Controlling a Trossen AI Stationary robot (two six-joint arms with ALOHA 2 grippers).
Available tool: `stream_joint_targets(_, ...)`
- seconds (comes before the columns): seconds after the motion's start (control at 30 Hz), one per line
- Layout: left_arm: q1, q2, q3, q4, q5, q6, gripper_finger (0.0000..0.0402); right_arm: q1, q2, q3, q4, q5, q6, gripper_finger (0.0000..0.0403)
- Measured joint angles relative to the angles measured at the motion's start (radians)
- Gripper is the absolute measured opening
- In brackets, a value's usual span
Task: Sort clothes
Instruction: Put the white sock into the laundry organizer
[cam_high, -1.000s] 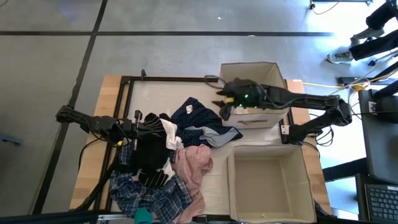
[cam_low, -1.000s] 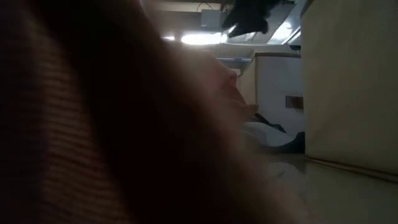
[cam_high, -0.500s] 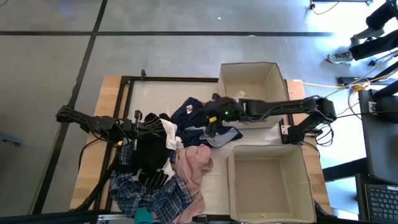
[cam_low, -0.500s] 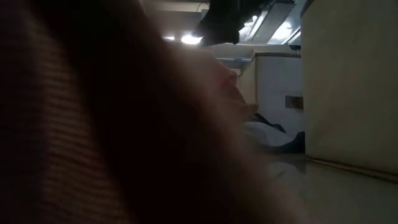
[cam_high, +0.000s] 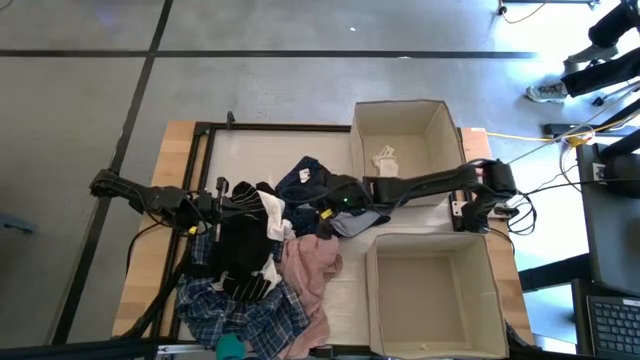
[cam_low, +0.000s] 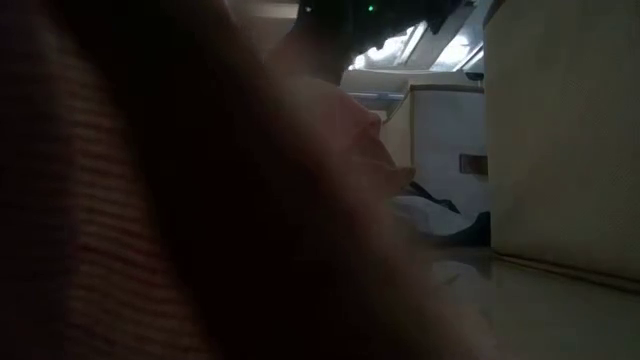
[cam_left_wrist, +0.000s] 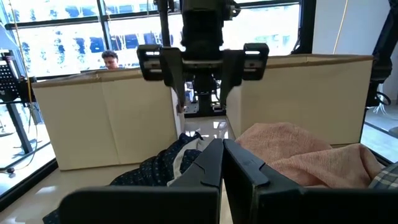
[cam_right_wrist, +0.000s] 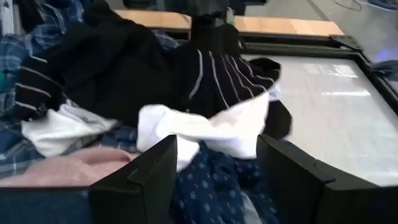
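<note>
The clothes lie in a heap on the table's left half: black (cam_high: 238, 248), cream-white (cam_high: 272, 215), navy (cam_high: 308, 180), grey-blue (cam_high: 352, 216), pink (cam_high: 310, 262), plaid (cam_high: 232, 312) and a teal bit (cam_high: 230, 347). My right gripper (cam_high: 325, 208) hangs open just over the heap's middle. In its wrist view the gripper (cam_right_wrist: 214, 174) has a white garment (cam_right_wrist: 205, 130) and the dotted navy one (cam_right_wrist: 214, 186) under its fingers. My left gripper (cam_left_wrist: 221, 163) is shut and level at the heap's left side (cam_high: 222, 200). A small white piece (cam_high: 385, 158) lies in the far box.
Two beige cardboard boxes stand on the table's right half, one far (cam_high: 440, 125) and one near (cam_high: 372, 290), the near one with nothing in it. Pink cloth (cam_low: 200, 200) blocks most of the low view. Bare table (cam_high: 250, 150) lies behind the heap.
My right gripper has left the far box and swung toward the table's left and near side, sinking over the middle of the heap and tipping downward. Its fingers have stayed open. The white piece in the far box now shows where the gripper covered it.
</note>
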Motion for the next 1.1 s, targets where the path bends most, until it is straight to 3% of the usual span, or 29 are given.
stream_joint_targets(0.33, 0.0, 0.0, 0.0, 0.0, -0.002, 0.0, 0.0001, 0.0, 0.095, 0.001, 0.168, -0.067, 0.003, 0.0221)
stream_joint_targets(1.1, 0.001, 0.0, 0.0, 0.004, -0.004, 0.007, 0.0001, 0.006, 0.203, 0.094, 0.188, -0.066, 0.064, 0.022)
